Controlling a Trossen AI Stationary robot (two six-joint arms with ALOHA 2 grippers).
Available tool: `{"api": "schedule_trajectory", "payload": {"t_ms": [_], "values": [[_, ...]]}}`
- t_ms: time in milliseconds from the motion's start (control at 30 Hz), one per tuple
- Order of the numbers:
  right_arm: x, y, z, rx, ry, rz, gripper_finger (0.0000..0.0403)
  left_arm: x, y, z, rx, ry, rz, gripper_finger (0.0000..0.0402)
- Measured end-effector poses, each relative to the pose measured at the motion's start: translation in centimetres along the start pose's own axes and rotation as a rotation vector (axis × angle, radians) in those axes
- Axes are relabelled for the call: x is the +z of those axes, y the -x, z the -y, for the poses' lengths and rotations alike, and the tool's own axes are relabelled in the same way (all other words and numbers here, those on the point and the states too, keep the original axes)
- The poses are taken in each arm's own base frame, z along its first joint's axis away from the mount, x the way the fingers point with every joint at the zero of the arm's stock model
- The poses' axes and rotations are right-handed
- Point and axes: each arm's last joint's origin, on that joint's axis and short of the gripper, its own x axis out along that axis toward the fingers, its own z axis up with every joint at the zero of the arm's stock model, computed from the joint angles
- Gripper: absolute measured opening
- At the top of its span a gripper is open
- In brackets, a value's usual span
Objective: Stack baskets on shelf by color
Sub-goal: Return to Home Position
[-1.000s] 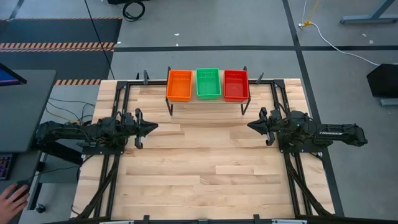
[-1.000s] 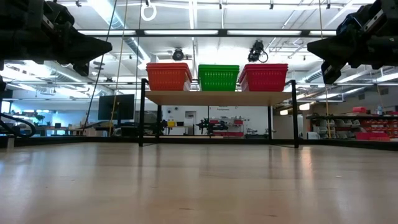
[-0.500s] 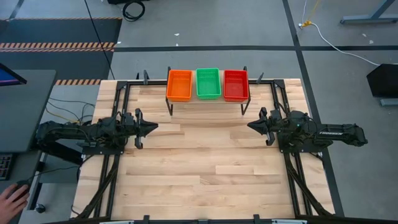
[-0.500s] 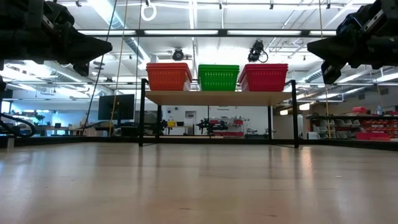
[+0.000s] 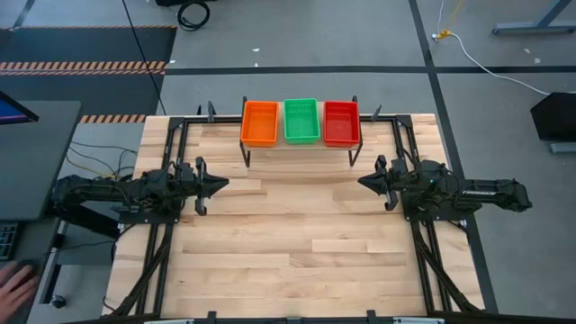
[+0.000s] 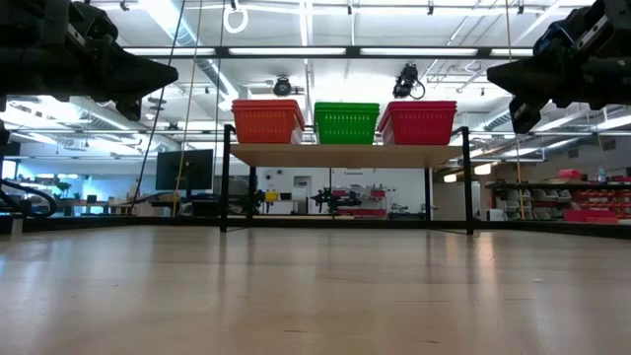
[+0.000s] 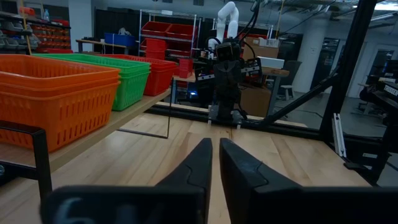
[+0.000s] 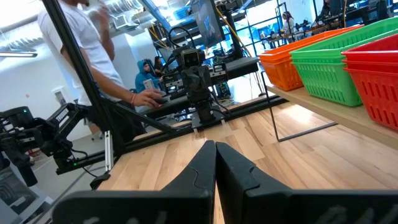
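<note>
Orange, green, red plastic mesh baskets (image 5: pixel 301 121) stacked on wooden-topped shelf (image 6: pixel 345 155); left jaws, right jaws closed, empty, parked home. Job looks finished.

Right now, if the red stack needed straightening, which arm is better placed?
Probably the right: the red stack sits at the shelf's right end, nearest the right gripper; the left gripper waits beyond the orange stack.
</note>
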Motion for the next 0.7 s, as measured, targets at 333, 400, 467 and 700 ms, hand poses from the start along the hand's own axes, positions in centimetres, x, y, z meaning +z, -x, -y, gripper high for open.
{"api": "schedule_trajectory", "payload": {"t_ms": [333,400,467,700], "values": [[0.00,0.00,0.00,0.000,0.000,0.000,0.0013,0.00,0.00,0.00,0.000,0.000,0.000,0.0030],[0.00,0.00,0.00,0.000,0.000,0.000,0.0013,0.01,0.00,0.00,0.000,0.000,0.001,0.0028],[0.00,0.00,0.00,0.000,0.000,0.000,0.0013,0.01,0.00,0.00,0.000,0.000,0.000,0.0029],[0.00,0.00,0.00,0.000,0.000,0.000,0.0013,0.01,0.00,0.00,0.000,0.000,0.000,0.0040]]}}
